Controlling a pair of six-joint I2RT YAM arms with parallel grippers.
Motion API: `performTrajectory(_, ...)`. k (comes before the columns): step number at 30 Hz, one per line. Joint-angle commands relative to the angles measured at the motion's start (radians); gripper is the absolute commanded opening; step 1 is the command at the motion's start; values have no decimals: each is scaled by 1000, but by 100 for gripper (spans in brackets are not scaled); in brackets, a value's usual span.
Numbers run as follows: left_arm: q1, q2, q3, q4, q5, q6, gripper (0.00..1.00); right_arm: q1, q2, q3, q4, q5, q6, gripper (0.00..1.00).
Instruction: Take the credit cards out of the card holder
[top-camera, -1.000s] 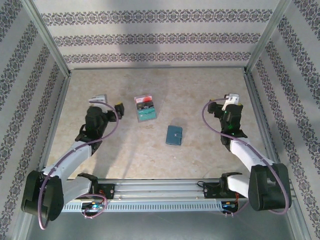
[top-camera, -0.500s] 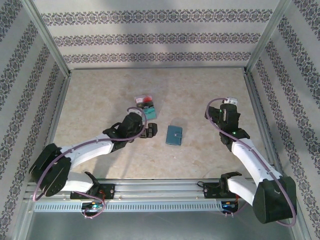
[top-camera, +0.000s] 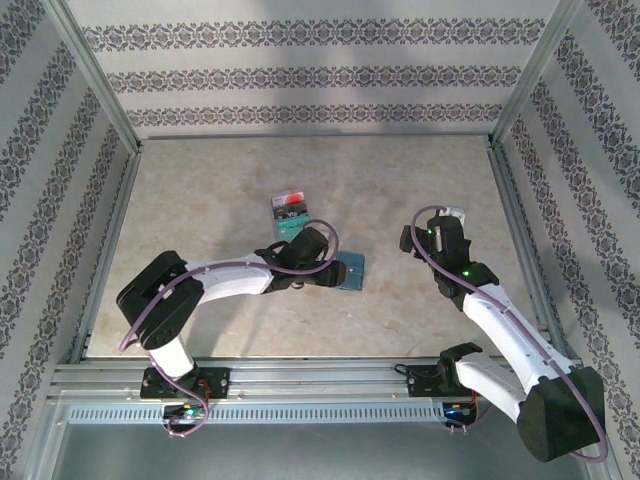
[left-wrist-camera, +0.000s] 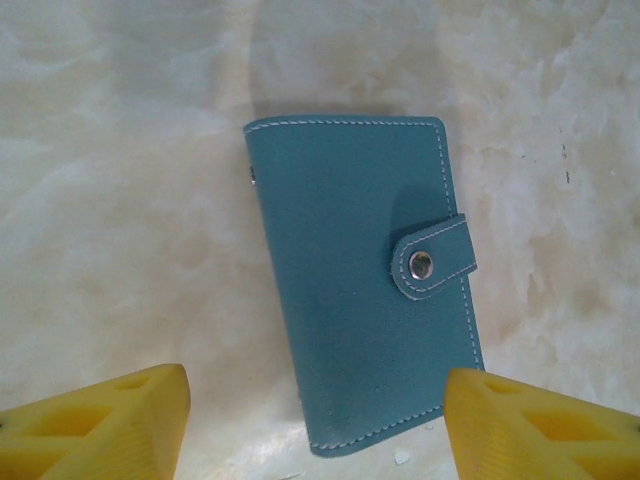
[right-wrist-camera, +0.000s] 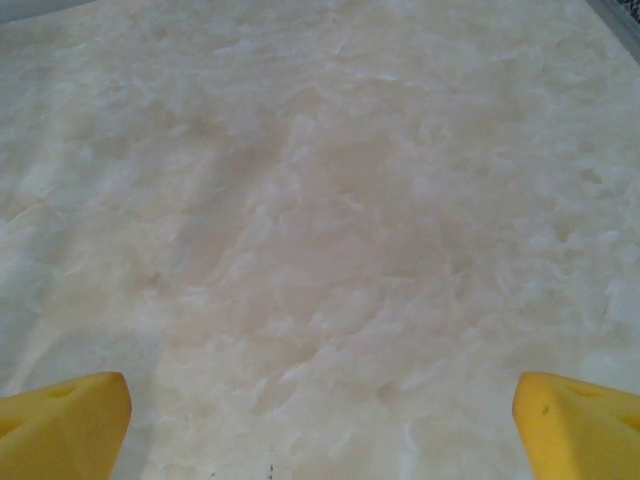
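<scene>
The card holder (top-camera: 353, 270) is a closed slate-blue wallet lying flat at mid-table. In the left wrist view the card holder (left-wrist-camera: 360, 280) has its snap tab fastened. My left gripper (top-camera: 334, 272) reaches in from the left and covers the wallet's left part. It is open, and its yellow fingertips (left-wrist-camera: 100, 425) stand on either side of the wallet's near end without touching it. A small pile of credit cards (top-camera: 289, 208) lies behind the left arm: a red, black and whitish one on top, a teal one partly hidden. My right gripper (top-camera: 407, 239) hovers open over bare table, right of the wallet.
The marble-look tabletop (top-camera: 220, 180) is walled by patterned panels at the back and both sides. A metal rail (top-camera: 320, 375) runs along the near edge between the arm bases. The left forearm (top-camera: 235, 278) stretches low across the table's left-middle.
My left arm has swung right, from the far left past the cards, until its gripper stands at the card holder. The right gripper has drifted nearer and slightly left.
</scene>
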Motion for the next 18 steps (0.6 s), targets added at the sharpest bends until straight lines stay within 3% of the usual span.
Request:
performTrajectory(1, -10, 44, 43, -16, 53, 25, 64, 20, -10, 27, -34, 21, 42, 98)
performTrajectory(16, -10, 198, 140, -79, 75, 75, 58, 47, 14, 38, -32, 27, 50, 98)
performTrajectory(18, -10, 217, 154, -92, 78, 80, 53, 48, 18, 38, -32, 27, 51, 98)
